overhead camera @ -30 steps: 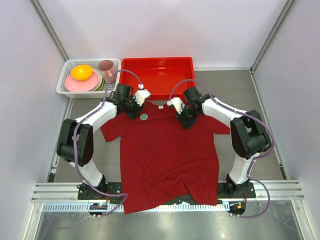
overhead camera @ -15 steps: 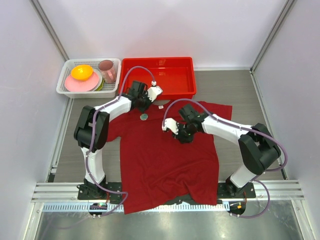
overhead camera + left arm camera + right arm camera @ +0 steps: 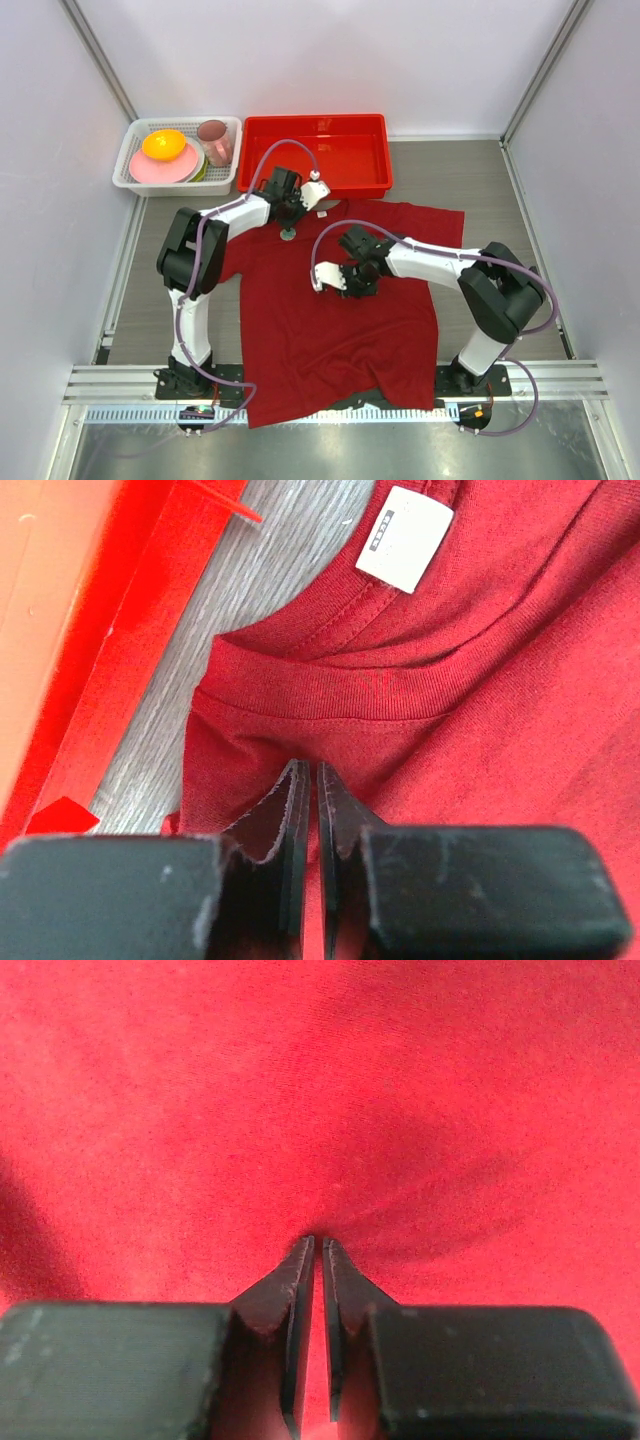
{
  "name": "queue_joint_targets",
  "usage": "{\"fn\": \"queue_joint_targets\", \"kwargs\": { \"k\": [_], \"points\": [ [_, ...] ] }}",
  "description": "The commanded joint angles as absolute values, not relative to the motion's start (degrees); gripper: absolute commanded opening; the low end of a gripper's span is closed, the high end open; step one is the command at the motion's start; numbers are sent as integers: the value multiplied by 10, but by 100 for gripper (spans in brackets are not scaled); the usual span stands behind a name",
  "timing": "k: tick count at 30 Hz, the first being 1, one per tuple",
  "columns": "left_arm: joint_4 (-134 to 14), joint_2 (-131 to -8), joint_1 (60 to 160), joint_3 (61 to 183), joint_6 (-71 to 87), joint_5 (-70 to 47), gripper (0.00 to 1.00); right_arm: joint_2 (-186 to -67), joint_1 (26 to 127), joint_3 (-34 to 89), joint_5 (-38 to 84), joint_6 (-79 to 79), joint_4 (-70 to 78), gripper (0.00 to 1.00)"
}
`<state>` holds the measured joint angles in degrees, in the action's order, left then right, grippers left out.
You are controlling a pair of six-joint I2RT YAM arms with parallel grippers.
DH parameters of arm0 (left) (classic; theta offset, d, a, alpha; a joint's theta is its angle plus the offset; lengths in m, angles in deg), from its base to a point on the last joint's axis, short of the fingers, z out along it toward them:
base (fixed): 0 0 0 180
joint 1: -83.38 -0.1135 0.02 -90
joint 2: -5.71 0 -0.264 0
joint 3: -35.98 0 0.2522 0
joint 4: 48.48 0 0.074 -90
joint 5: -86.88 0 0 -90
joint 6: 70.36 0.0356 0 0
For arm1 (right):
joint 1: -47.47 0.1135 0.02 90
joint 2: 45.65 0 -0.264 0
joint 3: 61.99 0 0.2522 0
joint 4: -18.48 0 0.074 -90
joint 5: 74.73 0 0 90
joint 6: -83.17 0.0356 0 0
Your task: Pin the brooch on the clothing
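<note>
Dark red knit T-shirt (image 3: 340, 320) is spread flat on the grey wood-grain table (image 3: 480, 175). The brooch (image 3: 287, 235), a little round pale-rimmed disc, sits on the chest around 7 o'clock from the ribbed collar (image 3: 340, 690) and its white rectangular label (image 3: 405, 538). The left gripper (image 3: 307, 780) is clenched, tips on the cloth just under the collar; can't tell if it's got fabric. The right gripper (image 3: 317, 1245) is shut just over the shirt mid-chest. A glossy red plastic tray (image 3: 315, 125) sits at 12 o'clock.
</note>
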<state>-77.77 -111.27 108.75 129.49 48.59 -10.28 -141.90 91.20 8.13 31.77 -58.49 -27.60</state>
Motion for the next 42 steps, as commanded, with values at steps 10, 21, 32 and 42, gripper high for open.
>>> {"fn": "queue_joint_targets", "kwargs": {
  "k": [10,21,32,42],
  "points": [
    [-781,-1126,1099,1317,544,-65,8,-1405,974,48,335,-708,-412,18],
    [-779,-1139,1104,1324,544,-57,9,-1394,984,50,350,-733,-441,19],
    [-821,-970,1102,1284,484,-138,39,-1352,898,145,343,-582,-369,32],
    [-954,-786,1011,1121,472,-218,57,-1368,676,175,291,-435,-344,42]
  ]
}}
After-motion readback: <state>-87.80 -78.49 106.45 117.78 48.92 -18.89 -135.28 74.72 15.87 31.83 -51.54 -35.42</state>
